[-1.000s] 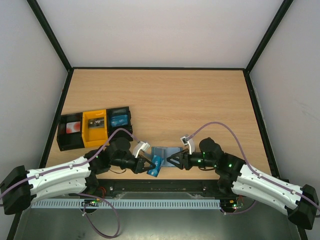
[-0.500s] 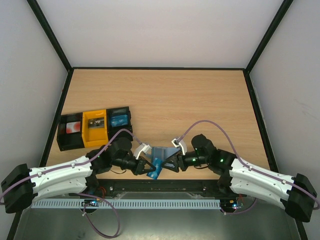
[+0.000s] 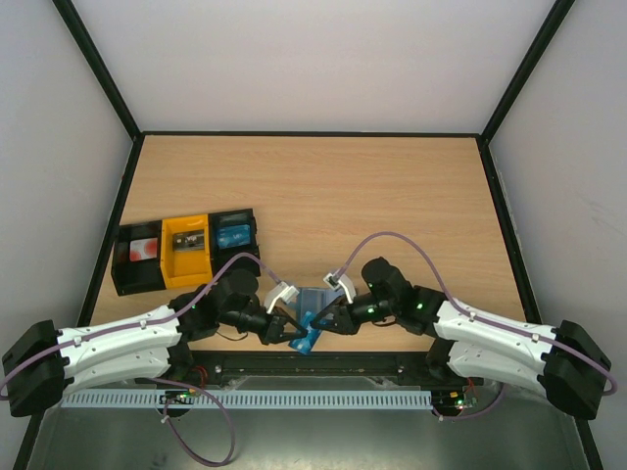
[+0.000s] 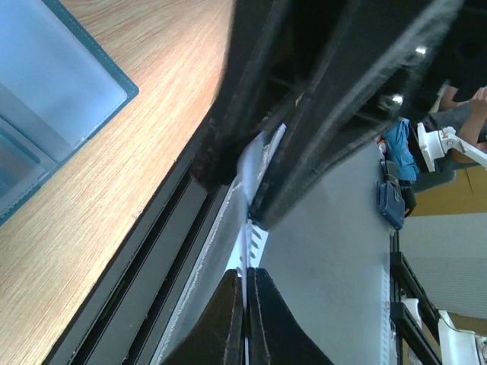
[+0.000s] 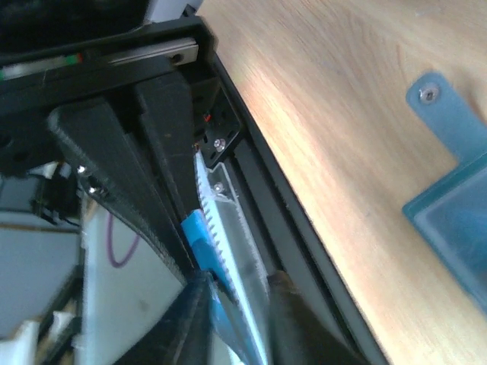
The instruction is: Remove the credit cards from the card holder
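Card holder: near part hidden under left gripper and right gripper overhead; cut by frame edges in both wrist views. Blue item between right fingers: blurred, unidentified. Tray contents: too small.

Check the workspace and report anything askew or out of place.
The card holder lies open right at the table's near edge, about squarely; the bright blue piece angled toward the edge rail is held up by the left gripper. The trays at the left look orderly; nothing looks spilled or damaged.
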You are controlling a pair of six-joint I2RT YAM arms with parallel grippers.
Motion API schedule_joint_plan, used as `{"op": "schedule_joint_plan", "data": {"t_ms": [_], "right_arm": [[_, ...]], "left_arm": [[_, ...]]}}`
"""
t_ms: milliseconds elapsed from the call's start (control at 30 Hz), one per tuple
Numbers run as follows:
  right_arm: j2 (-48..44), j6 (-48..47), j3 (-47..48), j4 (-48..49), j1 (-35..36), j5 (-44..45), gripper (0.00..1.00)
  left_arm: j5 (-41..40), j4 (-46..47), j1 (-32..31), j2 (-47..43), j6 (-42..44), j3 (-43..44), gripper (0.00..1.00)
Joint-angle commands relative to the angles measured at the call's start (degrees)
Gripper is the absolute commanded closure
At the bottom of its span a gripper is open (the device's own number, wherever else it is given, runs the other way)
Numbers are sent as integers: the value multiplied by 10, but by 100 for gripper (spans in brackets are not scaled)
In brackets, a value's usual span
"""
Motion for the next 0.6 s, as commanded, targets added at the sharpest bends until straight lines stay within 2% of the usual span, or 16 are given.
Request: {"op": "schedule_joint_plan", "data": {"t_ms": [0, 33, 67, 133, 200, 233, 400, 567], "right_arm": [[12, 0, 2, 40, 3, -36, 93], [10, 5, -3, 50, 3, -37, 97], [6, 12, -8, 66, 3, -36, 98], [0, 35, -20, 93, 3, -29, 98], [-6, 66, -29, 116, 3, -15, 98], [-9, 79, -33, 130, 3, -7, 98], [-30, 157, -57, 208, 3, 48, 98], [-50, 233, -60, 234, 3, 174, 98]], "left_arm": [[6, 11, -4, -4, 6, 8, 97], [0, 4, -3, -6, 6, 11, 95], [-14, -7, -3, -8, 7, 17, 87], [-48, -34, -3, -16, 1, 34, 60], [-89, -34, -2, -32, -32, 41, 43], [-112, -34, 0, -40, -51, 44, 38], [-240, -63, 12, -94, -158, 57, 23], [-311, -64, 13, -154, -213, 56, 15]]}}
